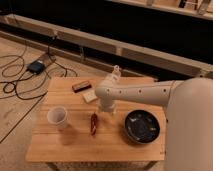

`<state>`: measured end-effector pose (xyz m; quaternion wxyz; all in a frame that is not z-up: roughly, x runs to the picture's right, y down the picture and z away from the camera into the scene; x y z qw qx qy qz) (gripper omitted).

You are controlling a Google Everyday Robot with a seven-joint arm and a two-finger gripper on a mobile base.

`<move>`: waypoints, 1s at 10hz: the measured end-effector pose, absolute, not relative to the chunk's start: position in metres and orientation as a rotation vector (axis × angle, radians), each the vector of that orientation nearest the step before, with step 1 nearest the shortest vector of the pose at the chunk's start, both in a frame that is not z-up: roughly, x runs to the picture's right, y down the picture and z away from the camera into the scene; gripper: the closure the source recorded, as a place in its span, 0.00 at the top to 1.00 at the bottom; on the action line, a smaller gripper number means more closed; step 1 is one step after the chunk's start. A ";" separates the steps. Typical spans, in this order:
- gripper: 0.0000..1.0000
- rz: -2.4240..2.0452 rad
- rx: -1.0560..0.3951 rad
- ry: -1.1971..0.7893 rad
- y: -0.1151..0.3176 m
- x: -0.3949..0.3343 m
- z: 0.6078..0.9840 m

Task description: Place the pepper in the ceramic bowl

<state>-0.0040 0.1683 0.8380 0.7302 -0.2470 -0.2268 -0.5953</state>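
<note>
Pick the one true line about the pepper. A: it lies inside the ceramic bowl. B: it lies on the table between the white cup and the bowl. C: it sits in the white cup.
B: the pepper lies on the table between the white cup and the ceramic bowl, while the gripper hangs over the table just beyond it.

Lighting: dim, warm light is falling from above onto the wooden table [65, 145], and the background is sitting in darkness.
Shadows: the paper cup [57, 117] is casting a short, soft one.
Glare: the ceramic bowl [127, 127] is catching pale streaks.
Gripper [116, 72]: it is showing pale above the middle of the table.
</note>
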 end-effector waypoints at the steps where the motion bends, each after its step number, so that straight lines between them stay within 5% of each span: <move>1: 0.61 -1.333 -0.541 -0.515 0.172 -0.011 0.836; 10: 0.61 -1.480 -0.474 -0.603 0.193 -0.047 0.800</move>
